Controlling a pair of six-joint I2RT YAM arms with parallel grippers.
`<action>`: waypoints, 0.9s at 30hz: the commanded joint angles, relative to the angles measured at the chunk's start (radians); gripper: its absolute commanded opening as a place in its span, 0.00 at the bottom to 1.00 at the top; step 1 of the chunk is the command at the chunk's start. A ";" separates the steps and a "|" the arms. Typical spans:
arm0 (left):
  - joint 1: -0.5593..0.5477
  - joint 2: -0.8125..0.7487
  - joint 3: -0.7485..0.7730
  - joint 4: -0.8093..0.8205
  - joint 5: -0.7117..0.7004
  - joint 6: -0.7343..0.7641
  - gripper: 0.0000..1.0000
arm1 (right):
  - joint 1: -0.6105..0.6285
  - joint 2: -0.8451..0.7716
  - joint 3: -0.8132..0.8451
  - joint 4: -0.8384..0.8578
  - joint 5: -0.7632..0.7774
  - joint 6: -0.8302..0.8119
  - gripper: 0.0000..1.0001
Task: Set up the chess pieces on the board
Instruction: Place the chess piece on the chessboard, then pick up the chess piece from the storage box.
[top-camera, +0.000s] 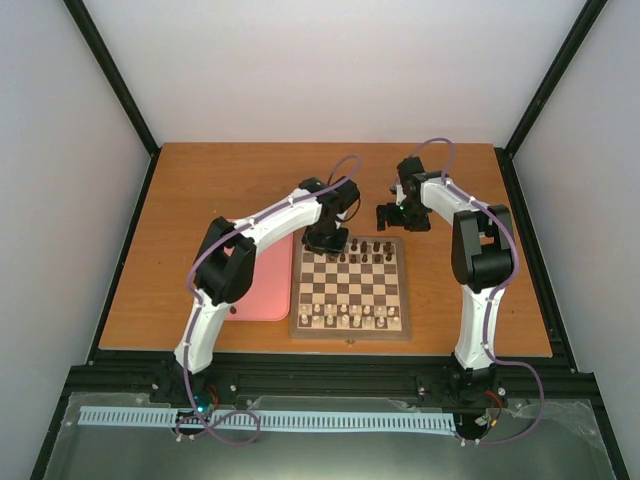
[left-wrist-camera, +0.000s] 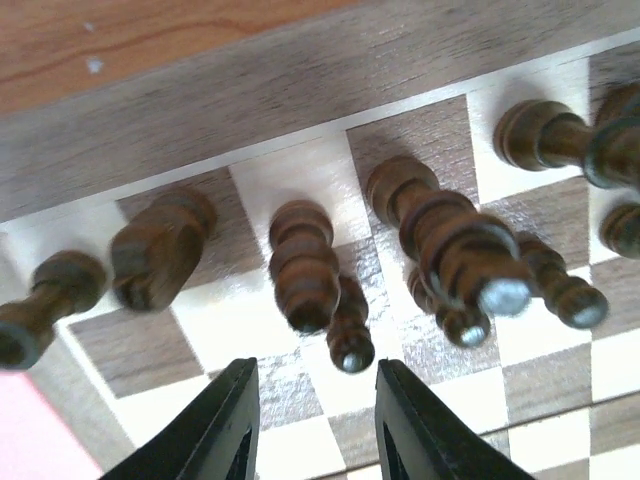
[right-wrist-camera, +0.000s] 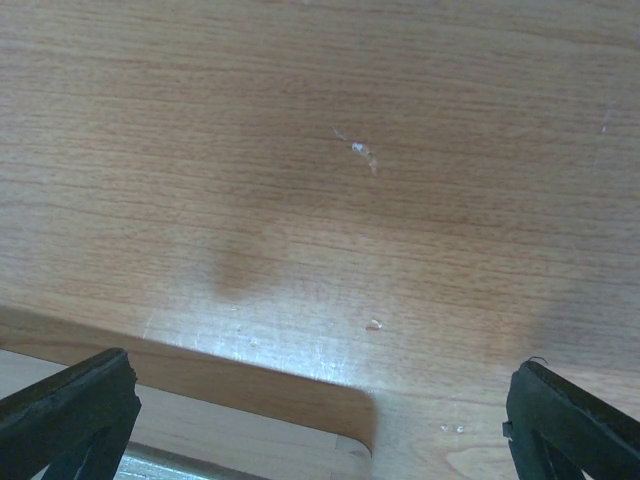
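Since chess pieces (left-wrist-camera: 300, 265) go along the board's (left-wrist-camera: 330, 80) 12 o'clock row, we see left gripper (left-wrist-camera: 315, 400) there parted, empty, right gripper (right-wrist-camera: 320, 410) wide open.

The left arm (top-camera: 262, 225) and right arm (top-camera: 480, 315) have white shells, black joints and 1 looping purple cable (top-camera: 347, 158) each.

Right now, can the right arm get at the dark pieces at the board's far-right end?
Probably yes. The right end effector hangs open just past the board's far-right corner, with nothing between it and the dark pieces there. The left end effector sits over the far-left corner, away from that path.
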 joint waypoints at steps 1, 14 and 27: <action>-0.003 -0.099 0.063 -0.053 -0.067 0.013 0.35 | -0.003 0.000 0.015 -0.001 -0.003 -0.009 1.00; 0.241 -0.566 -0.386 -0.023 -0.193 -0.149 0.50 | -0.004 -0.007 0.009 0.000 -0.008 -0.003 1.00; 0.378 -0.781 -0.920 0.180 -0.107 -0.294 0.56 | -0.003 -0.011 0.002 0.002 -0.015 -0.001 1.00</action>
